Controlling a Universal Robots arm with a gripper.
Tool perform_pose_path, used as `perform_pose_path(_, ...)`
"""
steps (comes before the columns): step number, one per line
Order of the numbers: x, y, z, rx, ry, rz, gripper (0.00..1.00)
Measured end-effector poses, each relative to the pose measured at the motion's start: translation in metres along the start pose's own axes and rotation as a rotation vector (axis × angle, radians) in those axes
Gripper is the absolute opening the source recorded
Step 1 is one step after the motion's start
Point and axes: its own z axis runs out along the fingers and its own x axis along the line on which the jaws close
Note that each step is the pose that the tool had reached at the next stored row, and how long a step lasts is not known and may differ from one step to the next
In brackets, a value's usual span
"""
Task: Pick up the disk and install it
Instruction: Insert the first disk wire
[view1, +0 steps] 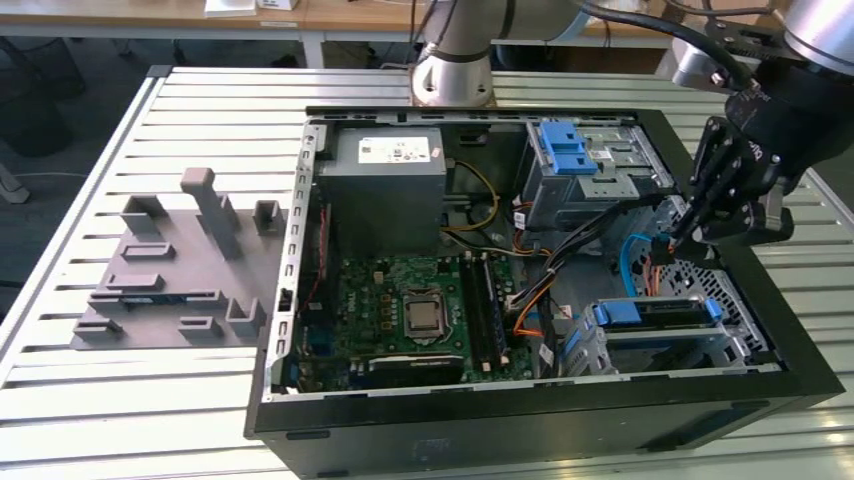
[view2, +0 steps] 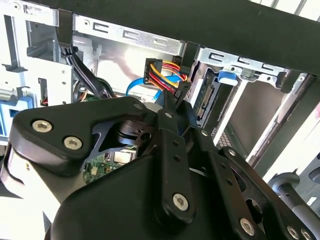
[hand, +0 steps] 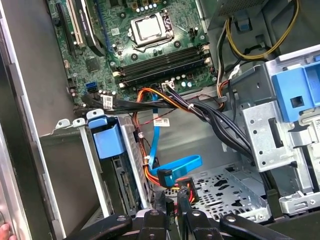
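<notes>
The disk (view1: 651, 312), silver in its blue carrier, sits slotted in the lower drive cage of the open computer case (view1: 534, 415). In the first wrist view the disk (hand: 121, 175) stands on edge in that cage, blue handle up. In the second wrist view the disk (view2: 208, 100) lies just beyond the fingertips. My gripper (view1: 678, 236) hangs inside the case beside the cage. In both wrist views the gripper (hand: 172, 199) (view2: 175, 102) is shut on a black power connector (hand: 181, 186) with red, yellow and orange wires (view2: 161, 70), close to the disk's rear edge.
A blue data cable (hand: 177, 166) loops by the connector. A second grey cage with a blue latch (view1: 567, 152) stands further back, the power supply box (view1: 387, 185) and motherboard (view1: 400, 305) fill the exterior view's left. A grey fixture (view1: 174, 270) lies on the slatted table. The fingertips are clear of the case edge.
</notes>
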Motion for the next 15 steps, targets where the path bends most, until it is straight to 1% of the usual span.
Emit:
perform_pose_path(2, -0.0002, -0.0001, 0.0023, 0.0011, 0.0039, 0.0, 0.24)
perform_pose_path(5, -0.0004, -0.0002, 0.0053, 0.005, 0.0165, 0.0, 0.24)
perform_pose_path(6, -0.0004, -0.0002, 0.0056, 0.0059, 0.0195, 0.0, 0.24)
perform_pose_path(9, -0.0003, -0.0002, 0.0056, 0.0067, 0.0221, 0.0, 0.24)
perform_pose_path(11, -0.0003, -0.0002, 0.0057, 0.0068, 0.0224, 0.0, 0.22)
perform_pose_path(12, -0.0003, -0.0002, 0.0056, 0.0069, 0.0226, -0.002, 0.16)
perform_pose_path(15, 0.0002, 0.0005, 0.0057, 0.0078, 0.0228, -0.025, 0.16)
